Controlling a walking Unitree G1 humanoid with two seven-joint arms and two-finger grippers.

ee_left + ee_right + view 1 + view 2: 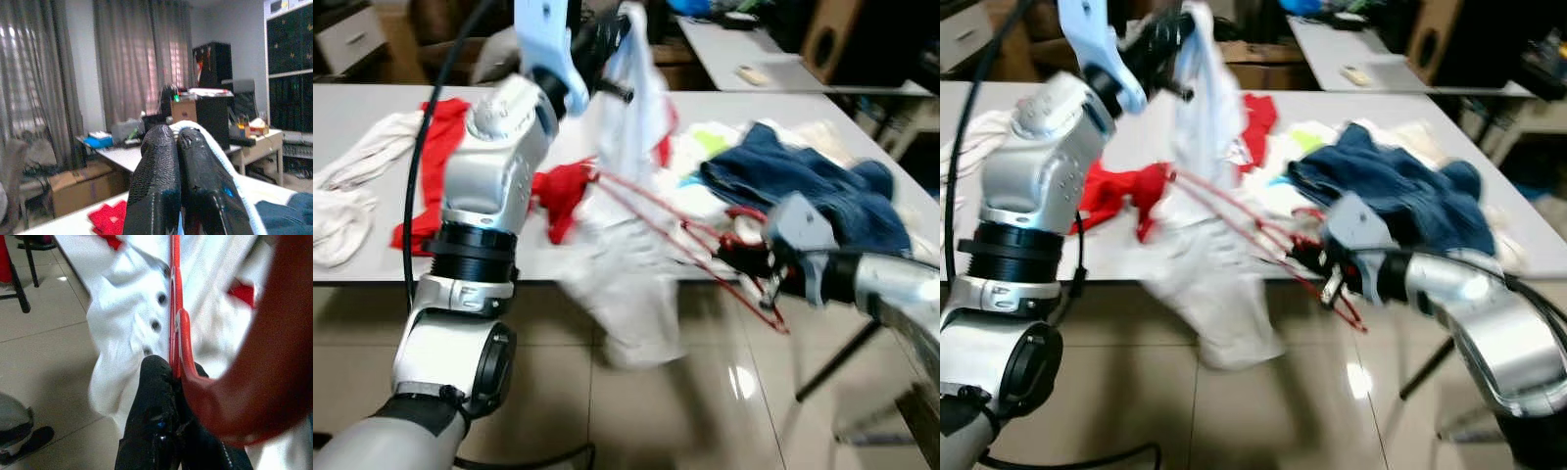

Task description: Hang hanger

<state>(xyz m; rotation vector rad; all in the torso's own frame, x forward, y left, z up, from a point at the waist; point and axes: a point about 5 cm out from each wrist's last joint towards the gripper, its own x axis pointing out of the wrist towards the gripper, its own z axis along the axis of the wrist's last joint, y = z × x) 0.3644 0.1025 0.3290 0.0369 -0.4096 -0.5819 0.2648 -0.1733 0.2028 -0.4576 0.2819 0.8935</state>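
From the head views, I have the left gripper raised above the tabletop, jaws clamped on the top of a white shirt that hangs down past the table edge. The right gripper sits lower, jaws clamped on a red hanger whose arms run up in front of the shirt. I'd keep the shirt taut and feed the hanger shoulder in slowly, so the fabric doesn't slip. Blue jeans and red cloth lie loose on the tabletop; I see no containers.

Left wrist: fingers pressed together on white cloth.

Right wrist: fingers pinch the hanger against the buttoned shirt front.
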